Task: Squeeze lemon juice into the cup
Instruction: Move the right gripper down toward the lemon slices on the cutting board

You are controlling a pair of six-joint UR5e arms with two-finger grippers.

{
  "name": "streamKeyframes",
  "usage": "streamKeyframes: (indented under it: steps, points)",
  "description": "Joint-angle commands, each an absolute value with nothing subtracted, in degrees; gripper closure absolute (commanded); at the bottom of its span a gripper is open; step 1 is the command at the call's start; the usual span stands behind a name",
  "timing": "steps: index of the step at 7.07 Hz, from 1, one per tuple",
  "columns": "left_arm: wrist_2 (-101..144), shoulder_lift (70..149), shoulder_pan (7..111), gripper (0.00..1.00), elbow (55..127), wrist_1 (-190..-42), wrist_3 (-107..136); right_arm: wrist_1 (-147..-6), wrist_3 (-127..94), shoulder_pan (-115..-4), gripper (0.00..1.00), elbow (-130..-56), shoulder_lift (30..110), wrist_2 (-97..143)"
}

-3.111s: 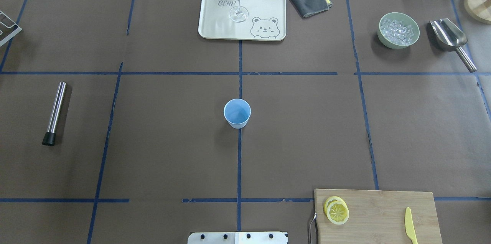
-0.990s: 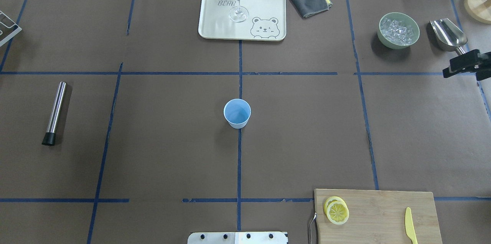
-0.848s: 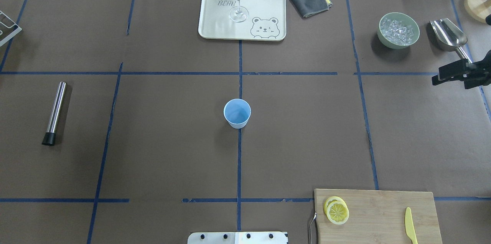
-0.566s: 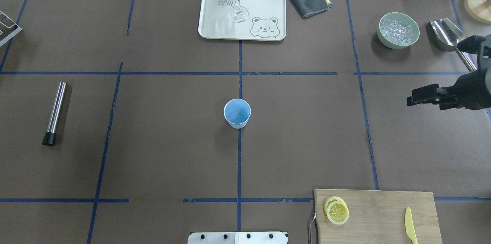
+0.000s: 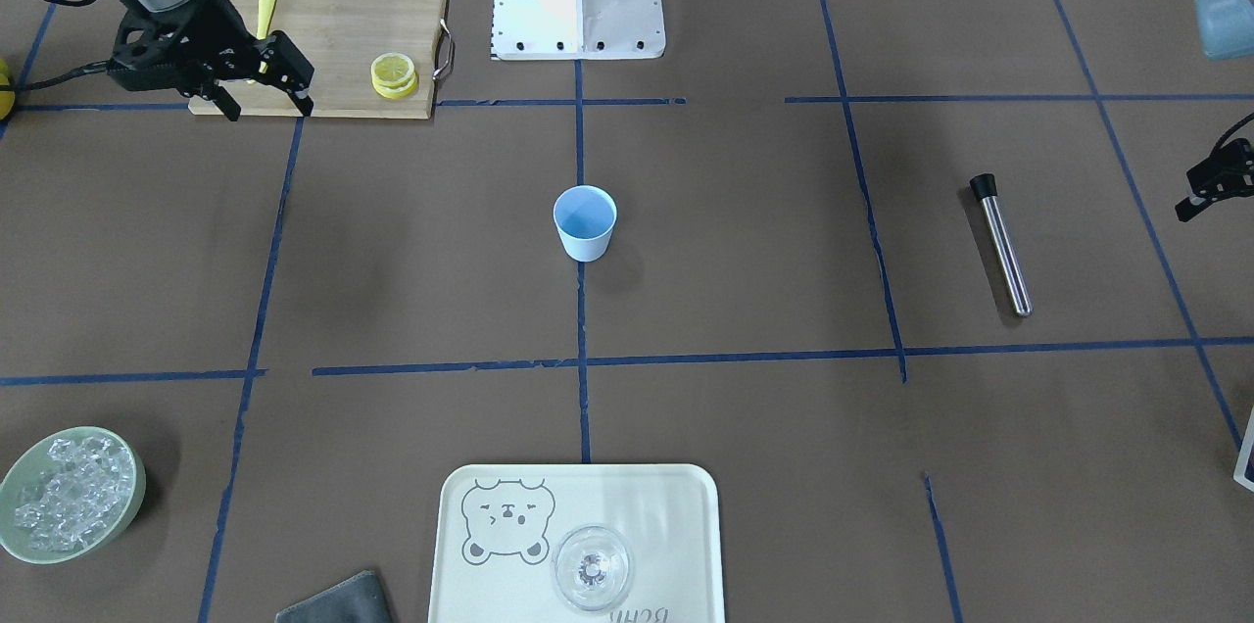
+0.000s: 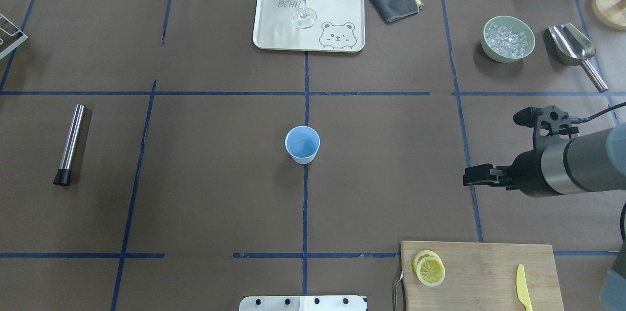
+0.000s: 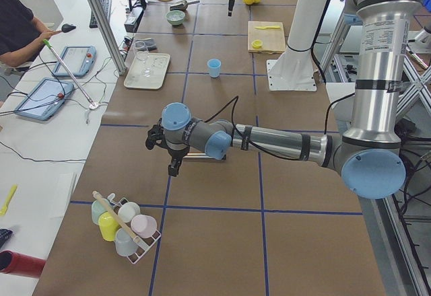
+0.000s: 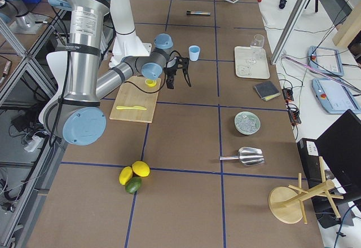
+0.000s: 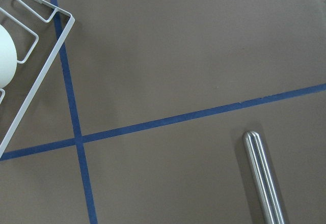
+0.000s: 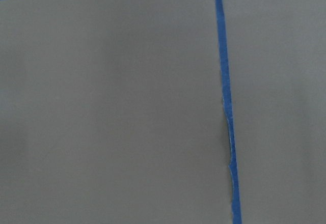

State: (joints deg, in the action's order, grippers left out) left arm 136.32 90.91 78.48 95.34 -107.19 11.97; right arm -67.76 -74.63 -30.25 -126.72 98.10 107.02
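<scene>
Board (image 6: 489, 272) is sitting at 5 o'clock from the cup (image 6: 302, 144). Right gripper (image 5: 271, 111) is hanging wide open and empty, at about 1 o'clock from the lemon (image 6: 430, 271). That's lying on the board's 9 o'clock end, stacked on another slice. Left gripper (image 7: 172, 165): wide open and empty. I'd be dropping straight down and pinching only the top slice by its rind.

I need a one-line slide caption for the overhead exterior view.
Open right pincer hovers near the cutting board; lemon slices and cup sit untouched.
</scene>
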Motion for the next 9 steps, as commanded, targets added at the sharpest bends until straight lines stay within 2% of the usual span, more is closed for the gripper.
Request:
streamKeyframes:
  steps: [1, 4, 6, 9]
  points:
    - [136.3, 90.9, 78.4, 0.0, 95.4, -107.3, 12.0, -71.9, -77.8, -17.8, 0.0, -127.4, 97.3, 93.5]
    - [136.3, 90.8, 78.5, 0.0, 95.3, -107.4, 12.0, -81.4, -82.6, -11.0, 0.0, -127.1, 88.6, 91.2]
    - [136.3, 90.7, 78.5, 0.0, 95.3, -107.4, 12.0, -81.8, -85.4, -5.7, 0.0, -126.1, 88.3, 85.7]
    - [136.4, 90.8, 78.4, 0.0, 95.3, -107.4, 12.0, -81.6, -86.7, -4.3, 0.0, -124.1, 88.4, 85.7]
